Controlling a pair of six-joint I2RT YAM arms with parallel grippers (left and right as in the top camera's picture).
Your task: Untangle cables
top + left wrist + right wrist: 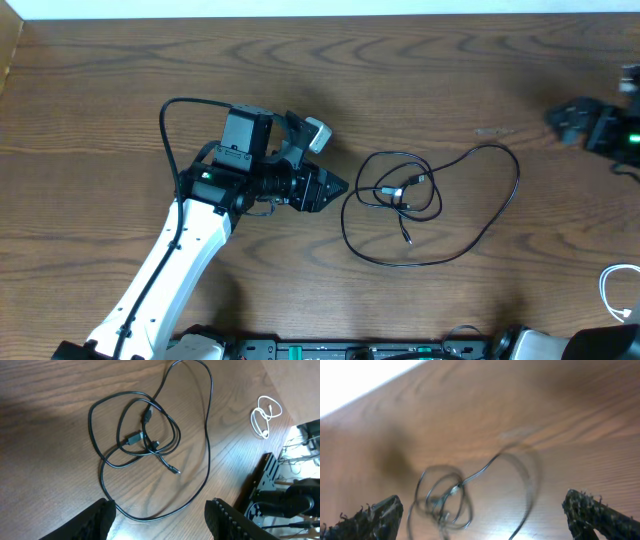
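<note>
The black cable (400,195) lies mid-table in a few overlapping loops, its plug ends in the middle of the tangle. It also shows in the left wrist view (145,435) and, blurred, in the right wrist view (450,495). The white cable (618,290) lies coiled on its own at the right edge and shows in the left wrist view (265,415). My left gripper (328,188) is open and empty just left of the black loops, its fingers (162,520) wide apart over the outer loop. My right gripper (562,118) is open and empty (485,525), right of and beyond the black cable.
The wooden table (120,80) ends at a white strip along the far edge. A black frame with robot hardware (360,350) runs along the near edge and shows in the left wrist view (267,480). The left arm's thick black wire (170,130) arcs above the arm.
</note>
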